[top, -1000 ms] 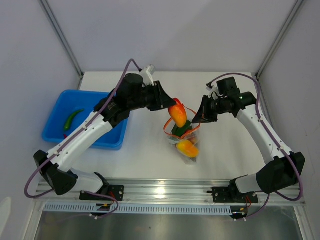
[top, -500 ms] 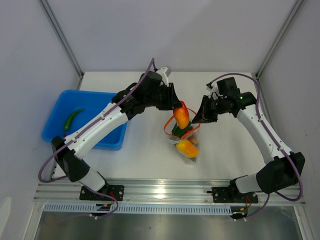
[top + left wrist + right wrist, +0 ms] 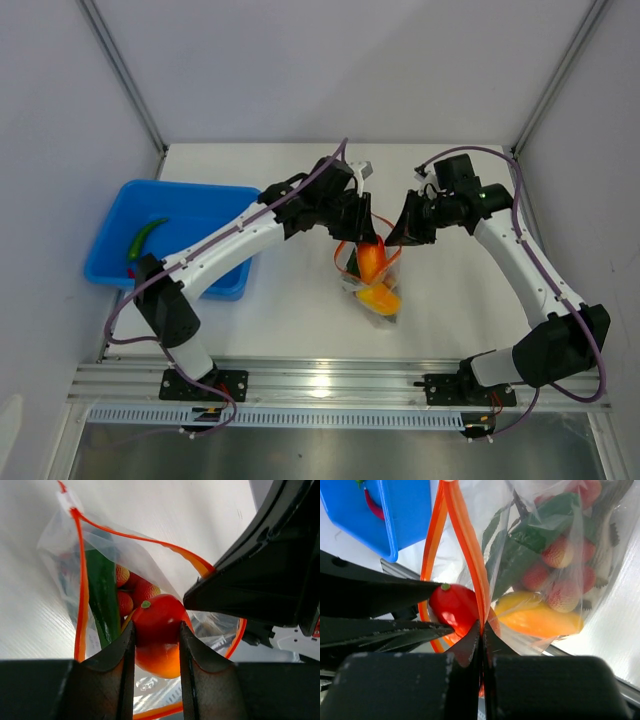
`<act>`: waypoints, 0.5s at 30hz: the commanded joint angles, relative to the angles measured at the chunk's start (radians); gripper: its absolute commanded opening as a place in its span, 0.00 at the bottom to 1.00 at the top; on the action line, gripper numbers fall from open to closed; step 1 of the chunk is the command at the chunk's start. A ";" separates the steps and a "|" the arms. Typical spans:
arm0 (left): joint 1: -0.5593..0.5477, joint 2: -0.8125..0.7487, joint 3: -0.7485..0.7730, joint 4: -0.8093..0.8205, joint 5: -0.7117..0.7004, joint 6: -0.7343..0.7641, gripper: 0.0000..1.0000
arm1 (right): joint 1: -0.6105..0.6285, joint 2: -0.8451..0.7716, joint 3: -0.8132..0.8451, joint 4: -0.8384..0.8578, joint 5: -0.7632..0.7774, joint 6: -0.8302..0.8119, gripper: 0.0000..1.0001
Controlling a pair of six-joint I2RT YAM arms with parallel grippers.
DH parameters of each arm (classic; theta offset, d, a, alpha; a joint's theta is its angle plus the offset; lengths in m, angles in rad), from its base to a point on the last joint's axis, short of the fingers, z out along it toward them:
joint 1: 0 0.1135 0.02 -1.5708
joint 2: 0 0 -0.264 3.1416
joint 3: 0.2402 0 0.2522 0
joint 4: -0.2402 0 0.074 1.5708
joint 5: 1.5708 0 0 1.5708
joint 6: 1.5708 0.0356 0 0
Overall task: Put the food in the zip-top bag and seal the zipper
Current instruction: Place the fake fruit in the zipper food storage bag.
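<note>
The clear zip-top bag hangs over the table's middle, its mouth wide. My right gripper is shut on the orange zipper strip, holding that edge up. My left gripper is shut on a red-orange mango, which sits inside the ring of the zipper at the mouth. Inside the bag lie a green pepper, red strawberries and a yellow mango. From above, the held mango shows just over the bagged yellow mango.
A blue tray stands at the left with a green pepper and a small red piece in it. The left arm stretches across from the tray side. Grey walls close the table's left and right sides.
My left arm has swung right and down, carrying the mango from above the bag into its mouth. The right gripper and the bag edge have stayed put.
</note>
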 commanded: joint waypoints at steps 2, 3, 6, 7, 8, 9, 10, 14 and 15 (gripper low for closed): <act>-0.013 0.016 0.009 -0.007 0.101 0.026 0.01 | 0.002 -0.041 0.026 0.042 0.006 0.033 0.00; -0.013 0.023 0.009 -0.010 0.116 0.023 0.01 | 0.002 -0.040 0.024 0.042 0.004 0.035 0.00; -0.013 0.052 0.009 -0.016 0.167 0.016 0.01 | 0.001 -0.044 0.018 0.047 0.006 0.039 0.00; -0.013 0.057 0.009 -0.017 0.182 0.014 0.01 | 0.001 -0.044 0.018 0.048 0.006 0.042 0.00; -0.013 0.063 0.005 -0.016 0.211 0.013 0.01 | 0.001 -0.046 0.018 0.050 0.006 0.041 0.00; -0.013 0.077 0.011 -0.020 0.222 0.012 0.01 | 0.001 -0.047 0.017 0.047 0.009 0.042 0.00; -0.013 0.085 0.012 -0.031 0.231 0.011 0.02 | 0.002 -0.047 0.015 0.047 0.009 0.044 0.00; -0.013 0.111 0.022 -0.057 0.253 0.009 0.05 | 0.002 -0.049 0.012 0.048 0.009 0.044 0.00; -0.013 0.118 0.034 -0.066 0.251 0.011 0.06 | 0.004 -0.047 0.012 0.050 0.009 0.044 0.00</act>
